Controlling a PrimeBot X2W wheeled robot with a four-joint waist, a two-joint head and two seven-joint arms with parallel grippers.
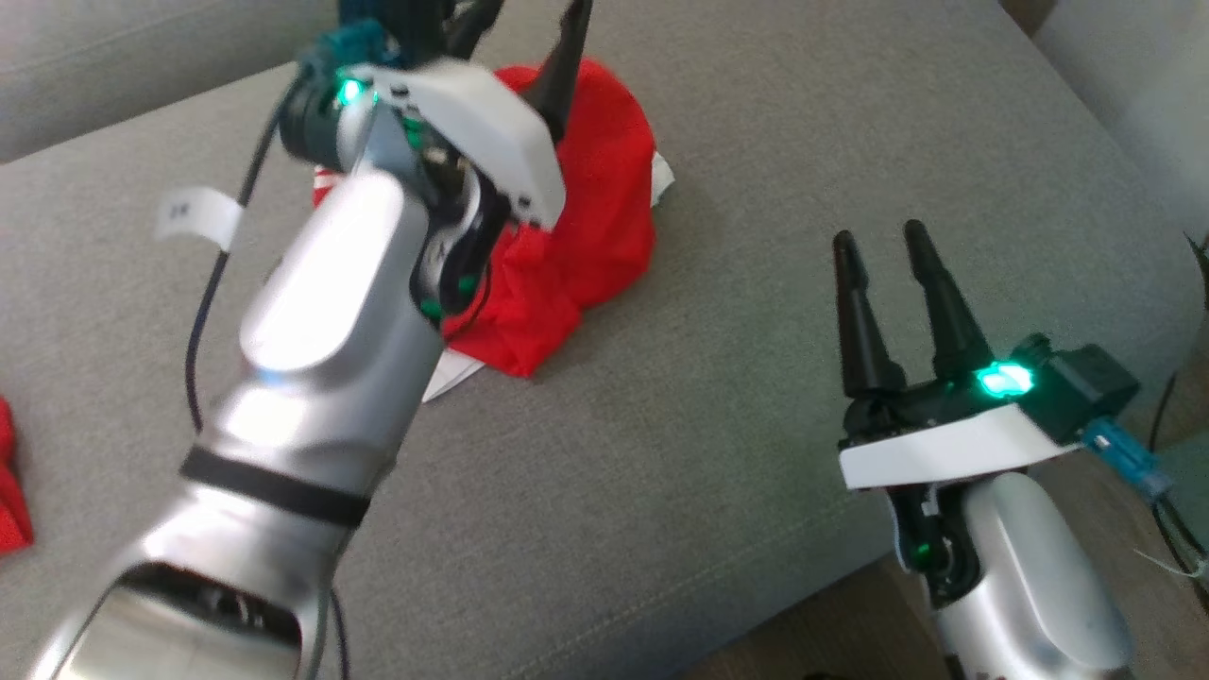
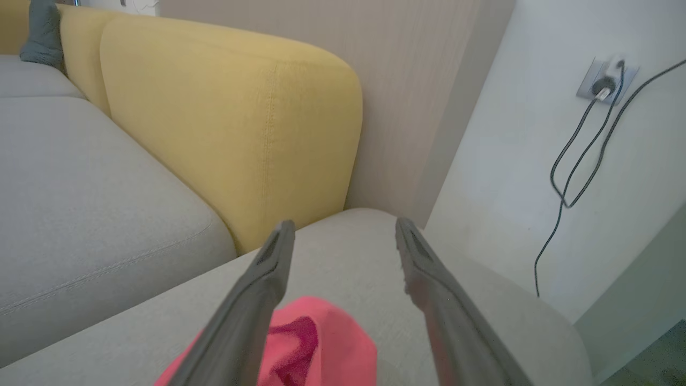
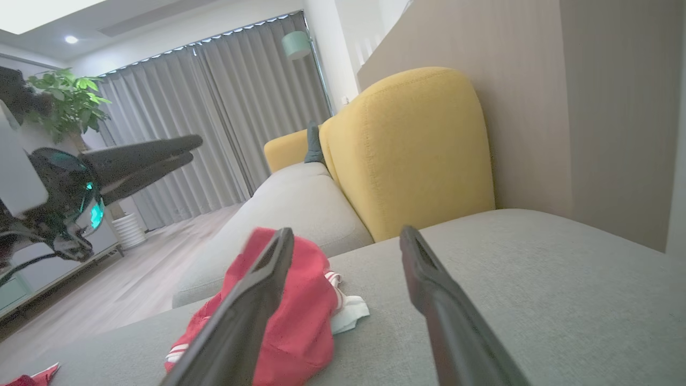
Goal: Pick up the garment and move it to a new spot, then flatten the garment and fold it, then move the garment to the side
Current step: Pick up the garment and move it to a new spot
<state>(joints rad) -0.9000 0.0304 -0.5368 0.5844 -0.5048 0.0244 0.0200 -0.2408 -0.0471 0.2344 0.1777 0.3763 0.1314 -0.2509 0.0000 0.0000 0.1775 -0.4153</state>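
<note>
The garment [image 1: 595,208] is red with white trim and lies crumpled in a heap on the grey cushion [image 1: 737,453]. Above its far side my left gripper [image 1: 524,33] hangs open, nothing between its fingers; the forearm hides the heap's left part. From the left wrist, the garment [image 2: 327,348] shows below and between the spread fingers [image 2: 268,279]. My right gripper [image 1: 878,246] stands open and empty to the right of the heap, well apart from it. In the right wrist view the garment [image 3: 305,321] lies ahead to the left, behind the left finger [image 3: 252,300], with the left gripper [image 3: 144,158] above it.
A yellow sofa back [image 2: 225,128] rises behind the cushion, with a wall and hanging cables [image 2: 584,161] to the right. Another red piece [image 1: 9,482] lies at the far left edge. A white tag [image 1: 198,215] hangs on the left arm's cable. The cushion's front edge [image 1: 756,614] is near.
</note>
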